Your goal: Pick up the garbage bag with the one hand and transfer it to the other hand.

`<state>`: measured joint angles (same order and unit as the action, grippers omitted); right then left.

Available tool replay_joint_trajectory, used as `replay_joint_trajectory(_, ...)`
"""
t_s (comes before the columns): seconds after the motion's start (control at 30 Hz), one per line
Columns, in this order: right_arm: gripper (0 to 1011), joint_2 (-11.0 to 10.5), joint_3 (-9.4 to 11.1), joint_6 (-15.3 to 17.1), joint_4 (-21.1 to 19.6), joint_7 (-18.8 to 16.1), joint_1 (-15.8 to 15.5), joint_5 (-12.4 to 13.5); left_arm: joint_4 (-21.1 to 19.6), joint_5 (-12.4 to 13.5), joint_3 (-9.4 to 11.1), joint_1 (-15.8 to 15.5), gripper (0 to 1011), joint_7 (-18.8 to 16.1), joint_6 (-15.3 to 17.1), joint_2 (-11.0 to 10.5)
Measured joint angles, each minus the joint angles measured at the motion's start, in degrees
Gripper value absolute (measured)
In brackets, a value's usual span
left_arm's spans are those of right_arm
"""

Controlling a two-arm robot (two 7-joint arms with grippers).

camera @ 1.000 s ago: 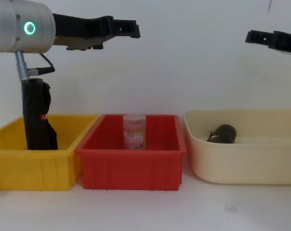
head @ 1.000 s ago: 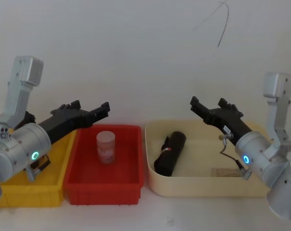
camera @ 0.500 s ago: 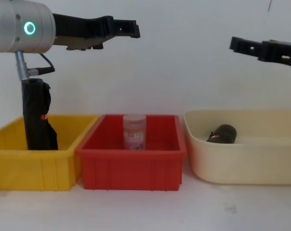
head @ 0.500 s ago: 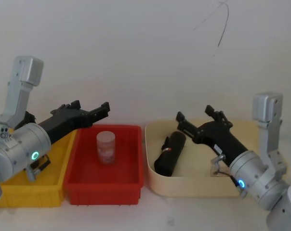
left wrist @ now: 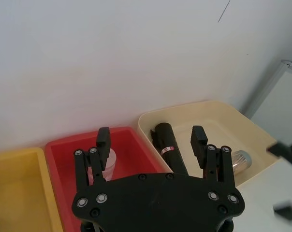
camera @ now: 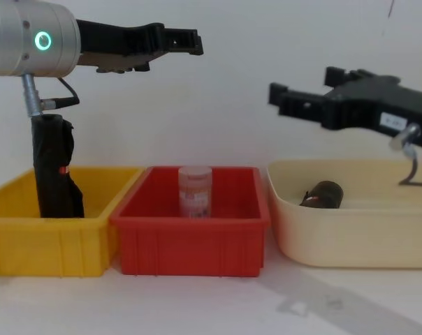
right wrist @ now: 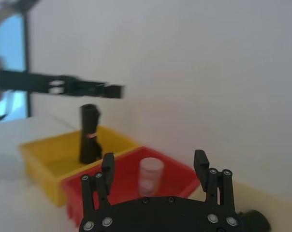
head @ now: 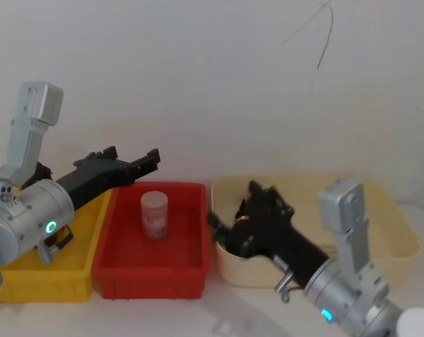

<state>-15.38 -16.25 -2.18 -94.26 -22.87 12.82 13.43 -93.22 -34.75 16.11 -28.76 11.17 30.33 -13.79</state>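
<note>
- Chest view: the white bench (camera: 197,307) runs across the bottom of the frame, with three bins in a row on it.
- At lower left stands a yellow bin (camera: 50,244), touching the red bin (camera: 190,246) at lower centre; a cream tub (camera: 351,244) sits just beside that at lower right.
- A crumpled black roll (camera: 54,167) stands upright in the yellow bin, near its middle.
- A translucent jar (camera: 195,190) with pinkish contents stands upright in the middle of the red bin.
- The garbage bag (camera: 323,194) lies on the floor of the cream tub, towards its left end, one round end facing the camera. In the left wrist view its white-and-red band shows around the middle, and the bag lies along the tub's wall nearest the red bin.
- The right gripper (camera: 305,87), on the blue-lit arm, hangs in the air at centre right, above the left part of the cream tub and clear of the garbage bag. In the right wrist view its jaws are spread wide, with nothing between them.
- The left gripper (camera: 176,38), on the arm with the green ring light, hangs at the upper left, high above the yellow and red bins. In the left wrist view its jaws are spread wide and empty.
- A plain white wall (camera: 267,139) closes the scene behind the bins.
</note>
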Motion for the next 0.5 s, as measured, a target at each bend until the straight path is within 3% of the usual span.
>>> replay_joint_trajectory(0.2,1001,-1.5,-3.8,-3.5,-1.3,-2.0,-1.4,-3.1,0.0,0.0,0.0,0.0,1000,0.0,0.0,0.0)
replay_joint_trajectory(0.5,1001,-2.5,-6.4,-6.0,-2.1,-3.3,-2.4,-5.3,0.0,0.0,0.0,0.0,1000,0.0,0.0,0.0)
